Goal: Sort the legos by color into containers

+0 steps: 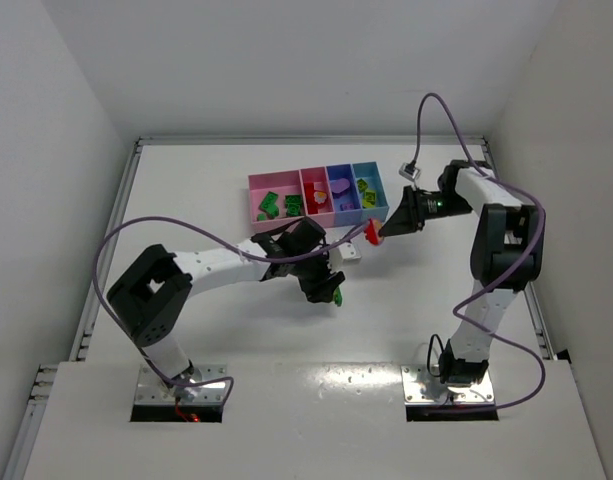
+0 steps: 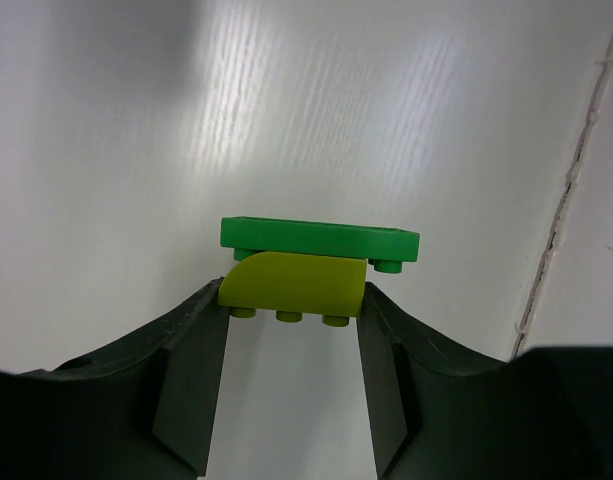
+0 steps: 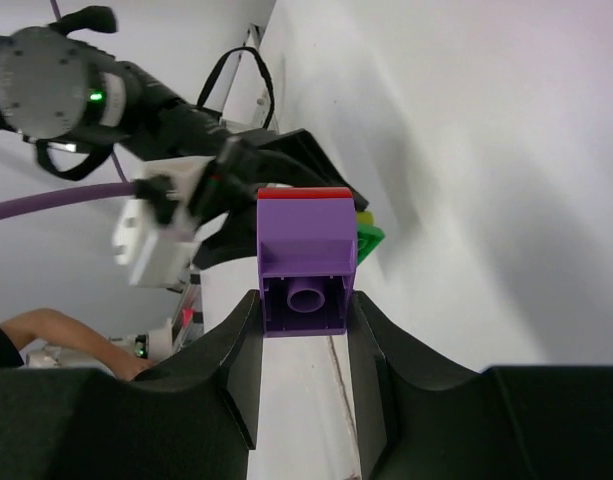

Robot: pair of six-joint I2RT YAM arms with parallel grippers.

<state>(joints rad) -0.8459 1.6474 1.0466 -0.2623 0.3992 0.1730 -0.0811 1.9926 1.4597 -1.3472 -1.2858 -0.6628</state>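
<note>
The containers (image 1: 315, 174) stand in a row at the back centre: the wide pink bin holds green legos (image 1: 277, 206), the narrow pink bin red ones (image 1: 316, 201), the blue-violet bin two purple ones (image 1: 341, 187), and the light blue bin yellow-green ones (image 1: 365, 186). My left gripper (image 1: 336, 297) is shut on a yellow-green lego (image 2: 296, 285) joined to a green plate (image 2: 321, 238), held over the table. My right gripper (image 1: 378, 232) is shut on a purple lego (image 3: 304, 260) capped by a red plate (image 3: 304, 194), in front of the light blue bin.
The two grippers are close together in front of the bins. The left arm's wrist (image 3: 186, 190) and its green stack (image 3: 368, 238) show just behind the purple lego. A table seam (image 2: 566, 200) runs at the right of the left wrist view. The table rails (image 1: 114, 230) run along the sides.
</note>
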